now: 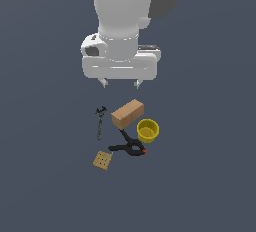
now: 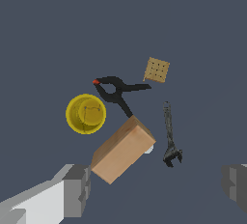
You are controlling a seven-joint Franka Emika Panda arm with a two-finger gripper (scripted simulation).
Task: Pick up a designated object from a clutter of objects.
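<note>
The designated object, a small flat tan square with dark dots point(image 1: 102, 160) point(image 2: 157, 69), lies flat at the near edge of the clutter of objects. Beside it are a black clamp with a red tip point(image 1: 129, 148) point(image 2: 116, 91), a yellow cup point(image 1: 148, 130) point(image 2: 86, 114), a brown box point(image 1: 127, 114) point(image 2: 123, 148) and a dark wrench point(image 1: 100, 121) point(image 2: 169, 136). My gripper point(image 1: 120, 83) hangs open well above the floor, behind the box and apart from everything. Nothing is between its fingers point(image 2: 77, 189).
The clutter rests on a flat dark blue-grey floor point(image 1: 200, 176). The clamp lies between the tan square and the cup, a short gap from the square. The wrench lies on the exterior view's left of the box.
</note>
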